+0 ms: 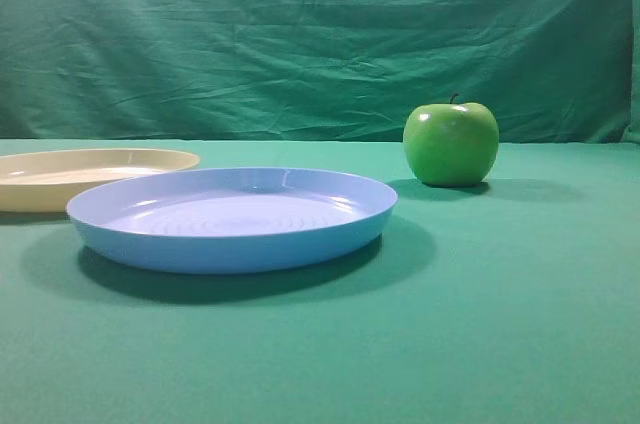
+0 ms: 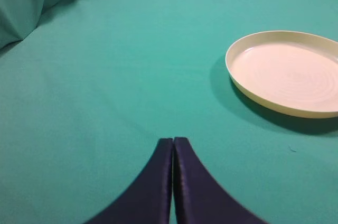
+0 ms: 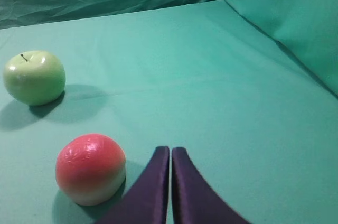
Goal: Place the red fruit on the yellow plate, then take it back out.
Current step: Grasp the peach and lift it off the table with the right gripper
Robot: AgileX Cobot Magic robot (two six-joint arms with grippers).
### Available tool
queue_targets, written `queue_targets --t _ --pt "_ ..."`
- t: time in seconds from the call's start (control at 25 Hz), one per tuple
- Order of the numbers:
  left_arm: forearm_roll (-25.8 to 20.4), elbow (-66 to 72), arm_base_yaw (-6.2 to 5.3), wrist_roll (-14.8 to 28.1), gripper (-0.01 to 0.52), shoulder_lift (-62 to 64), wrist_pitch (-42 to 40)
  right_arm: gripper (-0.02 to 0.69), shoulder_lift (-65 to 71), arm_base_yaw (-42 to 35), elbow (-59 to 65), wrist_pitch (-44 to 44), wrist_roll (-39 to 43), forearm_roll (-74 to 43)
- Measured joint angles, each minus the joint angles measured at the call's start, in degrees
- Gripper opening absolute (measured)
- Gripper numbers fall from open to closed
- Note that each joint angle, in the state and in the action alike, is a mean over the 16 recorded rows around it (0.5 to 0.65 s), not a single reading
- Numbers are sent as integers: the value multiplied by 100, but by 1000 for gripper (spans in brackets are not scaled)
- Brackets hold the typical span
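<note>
The red fruit, pinkish-red down to its base, rests on the green cloth in the right wrist view, just left of my right gripper. That gripper is shut and empty. The fruit does not show in the exterior high view. The yellow plate lies empty to the upper right of my left gripper, which is shut with nothing in it. At the far left of the exterior high view only part of the yellow plate shows. Neither gripper appears in that view.
A light blue plate lies empty in front of the exterior camera. A glossy green apple stands behind it to the right; the green apple sits beyond the red fruit. Green cloth covers the table and hangs behind it.
</note>
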Motion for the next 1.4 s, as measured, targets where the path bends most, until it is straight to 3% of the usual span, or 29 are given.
queue_targets --t 0.84,1.4 --pt "0 0 0 0 0 0 0 0 0 -7 0 -37 11 37" --pt "0 0 0 0 0 0 0 0 76 53 -258 -1103 62 789"
